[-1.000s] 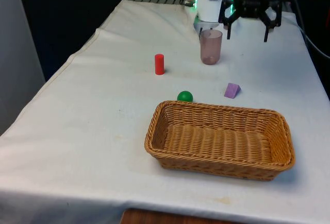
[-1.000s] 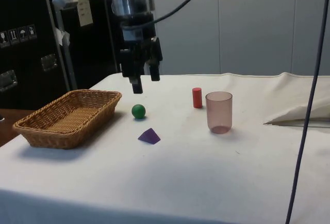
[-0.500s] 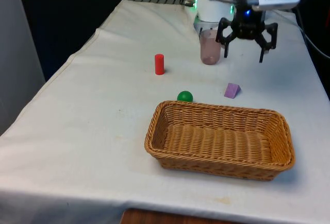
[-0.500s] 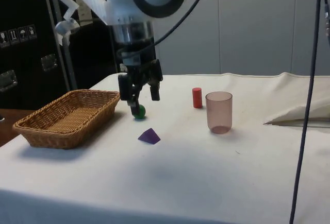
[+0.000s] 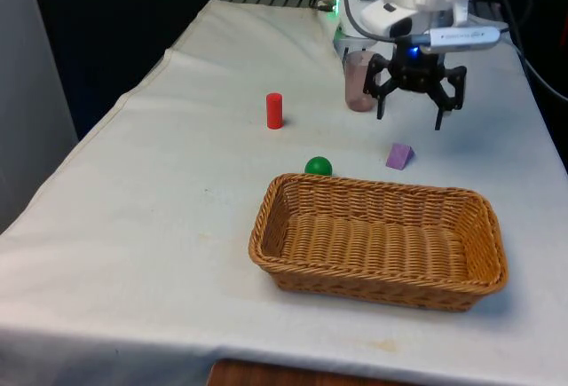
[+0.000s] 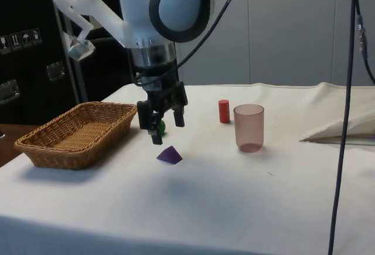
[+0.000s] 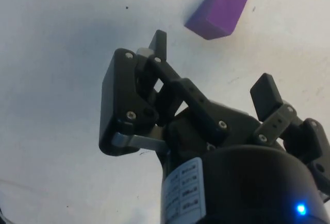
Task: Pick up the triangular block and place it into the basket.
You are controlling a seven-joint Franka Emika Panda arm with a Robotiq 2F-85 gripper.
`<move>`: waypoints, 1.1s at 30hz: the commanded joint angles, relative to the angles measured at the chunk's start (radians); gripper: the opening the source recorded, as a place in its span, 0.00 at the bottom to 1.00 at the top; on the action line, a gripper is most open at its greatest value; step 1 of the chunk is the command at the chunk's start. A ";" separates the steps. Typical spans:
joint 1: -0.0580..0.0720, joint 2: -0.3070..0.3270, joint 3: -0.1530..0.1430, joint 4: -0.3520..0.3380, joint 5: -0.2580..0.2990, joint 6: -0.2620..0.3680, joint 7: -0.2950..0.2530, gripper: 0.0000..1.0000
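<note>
claw [image 5: 410, 120] with its fingers spread and nothing between them, hanging above the cloth just on the far side of the purple wedge [image 5: 399, 156]. wedge lay flat on the table [image 5: 160, 182], close to the far rim of the basket [image 5: 377, 281] and towards the front view's right, apart from the fingers and a little nearer than them. compared with a second earlier, the claw had come down from beside the cup [image 5: 357, 81] and moved nearer; wedge, green ball [image 5: 318, 166] and red peg [image 5: 274, 110] lay unmoved.
</note>
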 commanded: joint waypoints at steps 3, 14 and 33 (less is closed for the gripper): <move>0.004 0.016 -0.008 -0.004 -0.006 0.041 0.013 1.00; 0.004 0.028 -0.001 -0.048 0.004 0.155 0.021 1.00; 0.009 0.066 -0.009 -0.094 -0.004 0.331 0.048 0.81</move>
